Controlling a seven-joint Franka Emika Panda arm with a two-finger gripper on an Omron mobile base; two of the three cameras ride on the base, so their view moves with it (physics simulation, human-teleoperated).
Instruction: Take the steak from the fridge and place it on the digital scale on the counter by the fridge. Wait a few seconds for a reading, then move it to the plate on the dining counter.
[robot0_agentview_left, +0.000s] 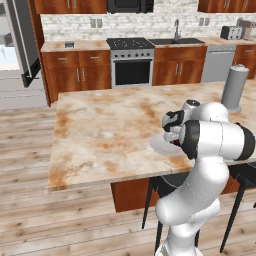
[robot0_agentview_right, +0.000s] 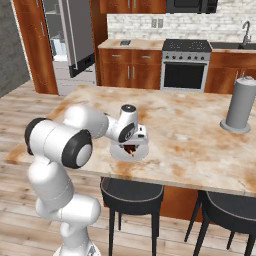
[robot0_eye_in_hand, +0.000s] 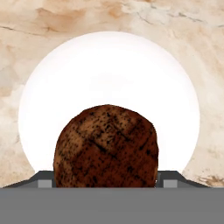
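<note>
White plate (robot0_eye_in_hand: 109, 74) sits right under the hand, w/ the steak (robot0_eye_in_hand: 106, 146) hanging over its near half, low in the hand view. Steak fills the space between the two dark finger tips, so the gripper (robot0_eye_in_hand: 106, 183) looks clamped on the steak; actual pad contact is hidden behind the meat.

Step in hand, as I read it: last leg, setting the steak on the plate on the dining counter (robot0_agentview_left: 100, 135). To do it well: nudge fwd a bit so the meat centres over the plate, not the near rim, lower till it's just touching, then release and lift straight up so it doesn't drag off.

Views differ: right base view shows the gripper (robot0_agentview_right: 134, 146) low over the plate (robot0_agentview_right: 120, 152) near the island's front edge, steak (robot0_agentview_right: 131, 149) a dark speck under the hand. Left base view has the plate (robot0_agentview_left: 161, 144) mostly behind the arm. Base views also give the open fridge (robot0_agentview_right: 75, 40) far back; hand view gives steak-vs-plate centring.
</note>
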